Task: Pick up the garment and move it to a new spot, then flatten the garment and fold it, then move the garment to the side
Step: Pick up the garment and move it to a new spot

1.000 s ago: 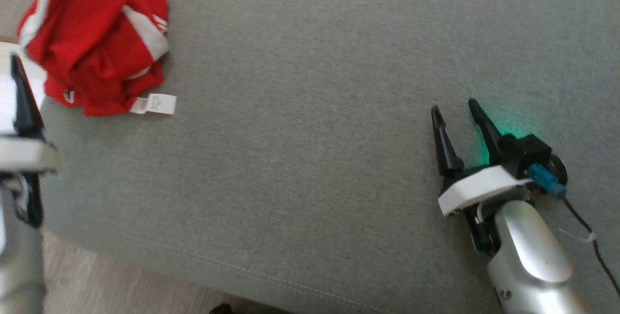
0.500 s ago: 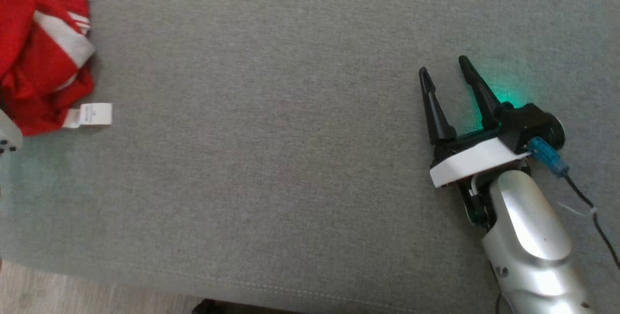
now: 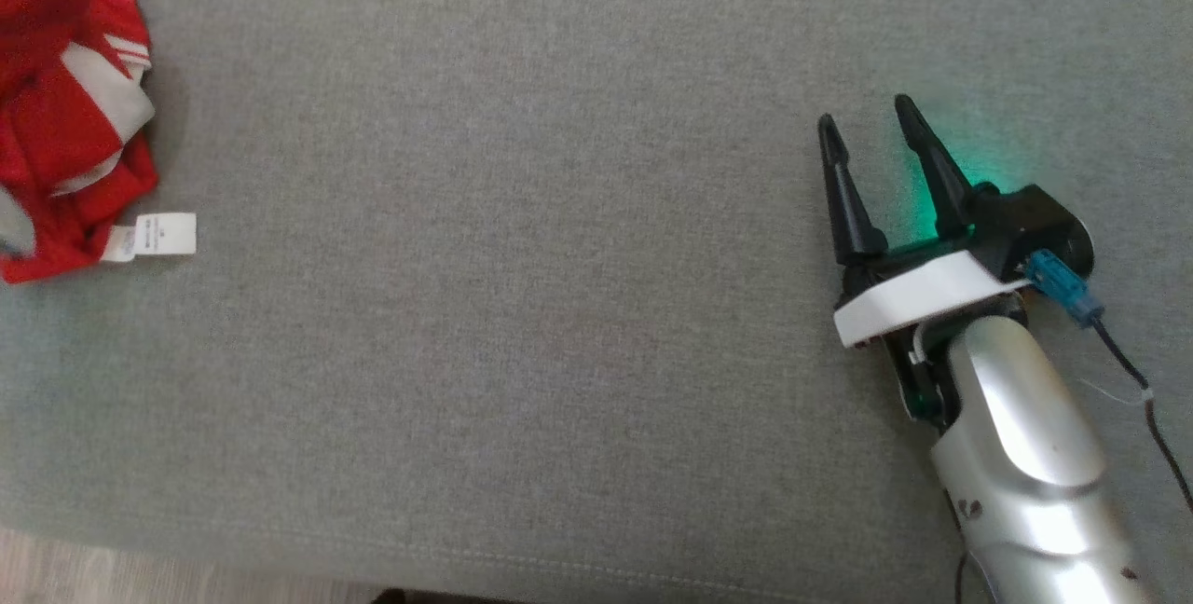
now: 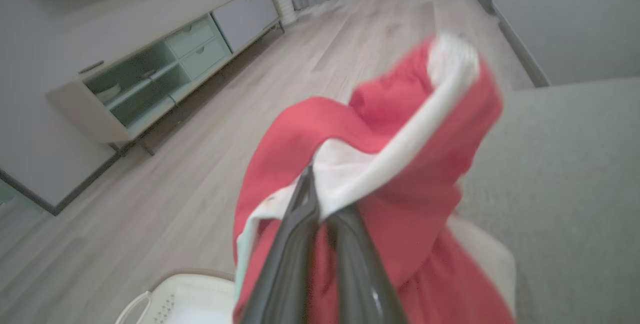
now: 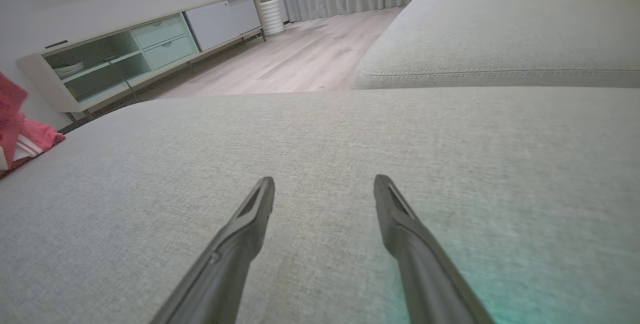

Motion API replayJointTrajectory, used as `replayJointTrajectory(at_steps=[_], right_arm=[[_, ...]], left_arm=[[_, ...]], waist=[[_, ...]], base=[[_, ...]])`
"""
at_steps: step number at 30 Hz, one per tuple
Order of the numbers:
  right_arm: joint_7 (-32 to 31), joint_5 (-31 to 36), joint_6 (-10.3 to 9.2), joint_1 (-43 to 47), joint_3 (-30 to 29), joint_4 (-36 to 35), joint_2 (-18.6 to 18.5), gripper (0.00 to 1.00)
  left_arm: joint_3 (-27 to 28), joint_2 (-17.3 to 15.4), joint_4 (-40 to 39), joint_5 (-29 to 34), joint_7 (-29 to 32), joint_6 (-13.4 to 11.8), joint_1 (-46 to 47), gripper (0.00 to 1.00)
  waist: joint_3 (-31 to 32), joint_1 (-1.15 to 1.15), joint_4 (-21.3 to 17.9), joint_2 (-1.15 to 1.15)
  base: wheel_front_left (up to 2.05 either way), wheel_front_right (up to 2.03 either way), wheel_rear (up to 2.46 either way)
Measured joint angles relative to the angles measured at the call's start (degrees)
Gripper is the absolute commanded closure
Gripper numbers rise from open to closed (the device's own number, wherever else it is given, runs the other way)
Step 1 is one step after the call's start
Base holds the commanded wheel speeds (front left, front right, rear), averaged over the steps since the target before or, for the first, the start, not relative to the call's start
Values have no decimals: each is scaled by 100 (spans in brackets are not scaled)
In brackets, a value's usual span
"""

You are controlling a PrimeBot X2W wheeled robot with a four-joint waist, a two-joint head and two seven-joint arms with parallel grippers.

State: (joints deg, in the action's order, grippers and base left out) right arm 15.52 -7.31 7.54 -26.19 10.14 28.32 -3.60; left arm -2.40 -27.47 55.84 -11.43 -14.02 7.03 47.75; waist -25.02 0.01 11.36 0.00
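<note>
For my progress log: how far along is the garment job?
Done: left claw is shut on the red garment, at its white trim. In hand: the pickup, cloth bunched at the edge of the grey cushion. Left: moving, flattening, folding, setting aside. Right claw is open.

Crumpled red-and-white garment, apparently partly lifted, at cushion's left edge.

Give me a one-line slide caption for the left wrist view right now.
Left gripper shut on the white trim of the red garment, at the edge of the grey cushion.
</note>
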Motion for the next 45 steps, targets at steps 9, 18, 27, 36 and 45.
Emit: replayJointTrajectory(at_steps=[9,18,27,36,45], right_arm=[[-49,-248,0,474,-94,209,-7,0],[-49,-801,0,593,233,45,9,0],[-49,-1043,0,590,554,-151,10,0],[-49,-1042,0,592,588,-155,15,0],[-49,-1042,0,858,400,-155,18,0]], left_arm=[[-276,-86,-1817,250,-73,5,404,100],[-875,801,-2709,30,-74,13,233,100],[-1661,1946,-2628,-129,-74,56,-485,100],[-2014,2330,-2043,-237,-70,56,-1246,0],[-1170,2332,-2269,-270,-68,-196,-2430,0]], waist=[[554,-1,-175,0],[988,-1,-880,0],[1110,-2,-1761,0],[1140,-1,-2261,0],[1402,-2,-2020,0]], base=[[0,0,0],[0,0,0],[0,0,0],[0,0,0],[0,0,0]])
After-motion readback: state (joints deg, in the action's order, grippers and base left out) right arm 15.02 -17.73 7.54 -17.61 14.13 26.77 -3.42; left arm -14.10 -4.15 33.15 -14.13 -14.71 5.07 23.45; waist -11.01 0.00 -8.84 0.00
